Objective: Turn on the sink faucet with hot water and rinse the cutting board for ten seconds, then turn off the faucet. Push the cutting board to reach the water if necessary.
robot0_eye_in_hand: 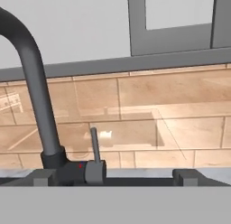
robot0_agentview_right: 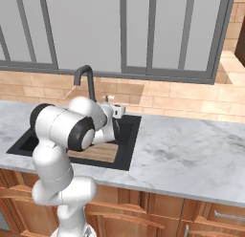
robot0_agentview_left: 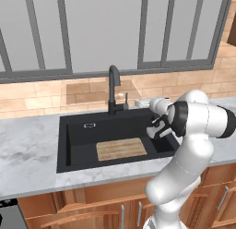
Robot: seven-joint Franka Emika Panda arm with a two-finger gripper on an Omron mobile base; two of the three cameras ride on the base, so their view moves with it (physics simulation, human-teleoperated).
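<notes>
While the gripper hangs with jaws spread wide and empty, the sink faucet stands just beyond. Its thin, stiff lever probably swings lightly; nudge near its top.

Cutting board in sink, seemingly forward-right of faucet.

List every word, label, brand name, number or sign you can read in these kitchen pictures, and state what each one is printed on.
None: no readable text in any view.
The sink faucet carries a small red dot at its lever base, a mark and not a letter.
The silver plate on the sink wall is too small to show any writing.
The cutting board shows wood grain, no print.
</notes>
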